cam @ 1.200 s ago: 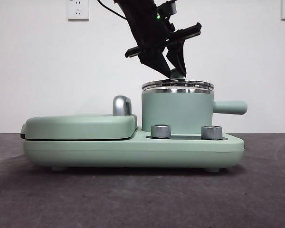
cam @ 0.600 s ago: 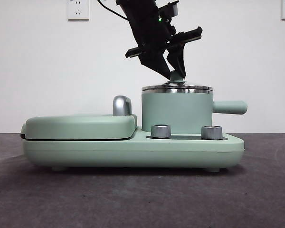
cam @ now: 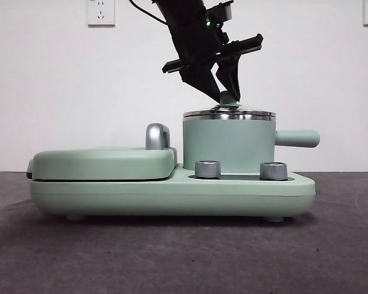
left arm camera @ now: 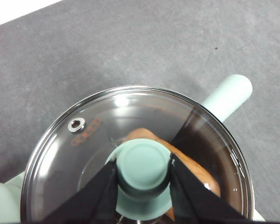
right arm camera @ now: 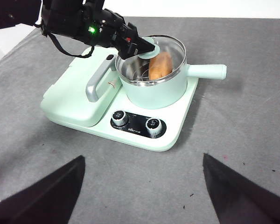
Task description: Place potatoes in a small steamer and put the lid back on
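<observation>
Dark grey felt-like table (right arm camera: pixel 252 121), white wall behind with a socket plate (cam: pixel 100 11) high up in the front view. Item one: mint-green cooking base (cam: pixel 172 193), two steel dials (right arm camera: pixel 120 117) on its black panel. Item two: flat mint-green griddle (cam: pixel 104 163), closed, chrome handle (cam: pixel 157 136) just beside the pot. Item three: small steamer (cam: pixel 228 144), upright on the base, steel rim, stubby side handle (cam: pixel 297 138) pointing to 3 o'clock in the front view. Item four: potato (right arm camera: pixel 160 65), orange-brown, lying inside the steamer, seen through the glass in both wrist views; it sits toward the handle side. Item five: lid (left arm camera: pixel 84 154), clear glass with steel rim, seated level on the steamer's rim in the front view, small vent eyelet (left arm camera: pixel 76 124) near its edge. Item six: my left gripper (left arm camera: pixel 143 170), coming down from 11 o'clock onto the lid's centre, jaws clamped on the mint-green knob (left arm camera: pixel 143 164), one black jaw pressed to each side of it. Item seven: my right gripper (right arm camera: pixel 140 186), held well apart from the appliance and above the bare table, jaws spread wide, nothing between them.
</observation>
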{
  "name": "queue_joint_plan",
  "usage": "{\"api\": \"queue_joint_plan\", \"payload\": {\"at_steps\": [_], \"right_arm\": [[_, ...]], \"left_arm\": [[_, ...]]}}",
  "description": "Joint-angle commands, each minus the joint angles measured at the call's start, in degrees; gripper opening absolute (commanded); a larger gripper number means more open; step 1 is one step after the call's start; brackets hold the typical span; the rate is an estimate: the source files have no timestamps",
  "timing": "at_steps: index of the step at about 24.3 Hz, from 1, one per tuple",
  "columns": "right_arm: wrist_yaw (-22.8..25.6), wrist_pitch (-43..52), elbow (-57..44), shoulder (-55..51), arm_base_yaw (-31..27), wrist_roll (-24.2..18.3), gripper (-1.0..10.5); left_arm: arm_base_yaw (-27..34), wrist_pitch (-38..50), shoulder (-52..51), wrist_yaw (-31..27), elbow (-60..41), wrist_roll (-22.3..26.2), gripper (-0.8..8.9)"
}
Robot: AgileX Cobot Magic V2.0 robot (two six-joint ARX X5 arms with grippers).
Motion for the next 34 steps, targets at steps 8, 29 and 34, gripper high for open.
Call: {"api": "queue_joint_plan", "payload": {"at_steps": [8, 29, 34], "right_arm": [[0.02, 0.61, 0.46, 0.22, 0.42, 0.68, 4.0], [-13.75, 13.53, -7.48, 4.79, 0.46, 0.70, 4.0], [-14.01, 13.92, -9.29, 6.21, 0.68, 0.63, 4.0]], "left_arm": [[0.28, -20.92, -1.81, 0.22, 20.59, 1.33, 5.30], [-1.66, -45.59, -47.67, 2.21, -13.92, -2.14, 4.31], [-1.68, -35.47, -63.36, 2.29, -30.95, -2.32, 4.31]]}}
